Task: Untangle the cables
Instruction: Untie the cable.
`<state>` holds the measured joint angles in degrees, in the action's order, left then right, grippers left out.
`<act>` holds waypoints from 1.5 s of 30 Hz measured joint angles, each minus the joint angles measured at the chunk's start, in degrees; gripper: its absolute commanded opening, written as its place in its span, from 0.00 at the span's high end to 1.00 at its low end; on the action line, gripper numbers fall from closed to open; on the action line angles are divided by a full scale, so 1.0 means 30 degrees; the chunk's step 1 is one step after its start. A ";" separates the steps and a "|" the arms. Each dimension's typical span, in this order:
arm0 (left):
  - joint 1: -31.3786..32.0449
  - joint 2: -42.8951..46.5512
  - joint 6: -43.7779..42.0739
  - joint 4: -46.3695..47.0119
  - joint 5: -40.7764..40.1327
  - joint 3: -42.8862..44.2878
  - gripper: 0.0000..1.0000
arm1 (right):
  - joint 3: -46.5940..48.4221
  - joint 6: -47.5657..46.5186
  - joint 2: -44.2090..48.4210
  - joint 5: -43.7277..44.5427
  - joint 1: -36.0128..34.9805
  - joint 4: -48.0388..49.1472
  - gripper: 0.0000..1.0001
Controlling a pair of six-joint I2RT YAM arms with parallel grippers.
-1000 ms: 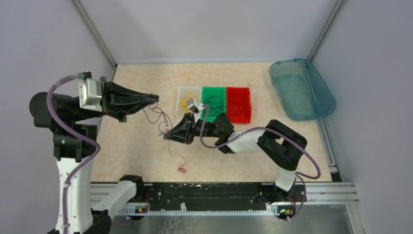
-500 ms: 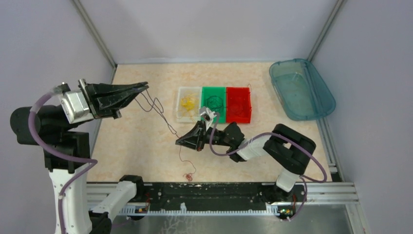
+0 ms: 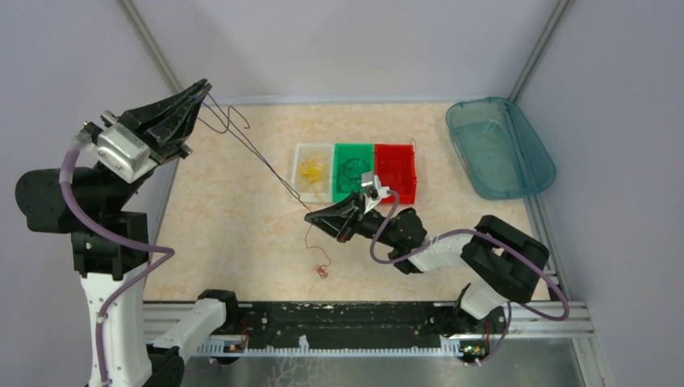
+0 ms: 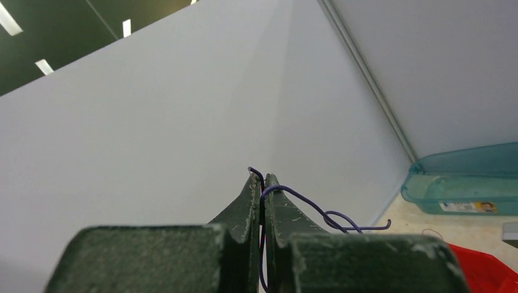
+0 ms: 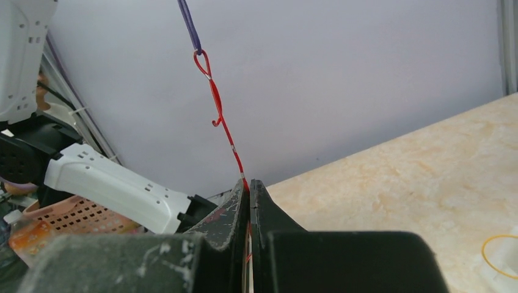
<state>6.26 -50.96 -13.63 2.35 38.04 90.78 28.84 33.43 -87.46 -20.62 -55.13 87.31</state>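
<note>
I see the thin dark purple wire (image 3: 256,156) pulled into a taut line through the air, running from the far left corner down toward the middle of the table. In the right wrist view its lower end (image 5: 189,24) hooks through a small loop at the top of the thin red wire (image 5: 220,116). Below the right gripper (image 3: 310,218) the red wire hangs down and ends in a small curl on the beige marbled table (image 3: 234,234).

The right gripper's fingers are pressed together on the red wire. The left gripper (image 3: 202,87) is raised high near the left wall, its fingers pinched on the purple wire's upper end, which curls out just past the tips.

Beyond the right gripper stand three small bins side by side: a clear bin (image 3: 314,147) with yellow wires (image 3: 310,171), a green bin (image 3: 353,146) and a red bin (image 3: 395,146). A translucent teal tub (image 3: 539,153) lies at the far right.
</note>
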 measured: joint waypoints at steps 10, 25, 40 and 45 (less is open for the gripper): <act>-0.0007 0.1559 0.2419 -0.3264 0.5493 -0.4087 0.42 | -0.0029 -0.0714 0.0940 -0.0532 0.0138 -0.4670 1.00; -0.0015 0.2324 -0.8867 -1.6160 0.5384 -0.7905 0.05 | 0.2244 -0.7125 0.6601 0.0794 0.0692 -1.6371 1.00; -0.0007 0.2222 -0.7468 -1.5059 0.8320 -0.8823 0.37 | 0.5442 -1.1468 0.8240 0.2834 0.0175 -2.4582 1.00; 0.0299 0.1333 -0.4073 -1.2619 0.9056 -1.0098 0.51 | 0.5850 -1.1621 0.7643 0.2608 -0.0503 -2.5121 1.00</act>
<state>7.16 -46.96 -25.85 -35.51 65.21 60.49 46.39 -1.43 -64.53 -12.80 -56.64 11.94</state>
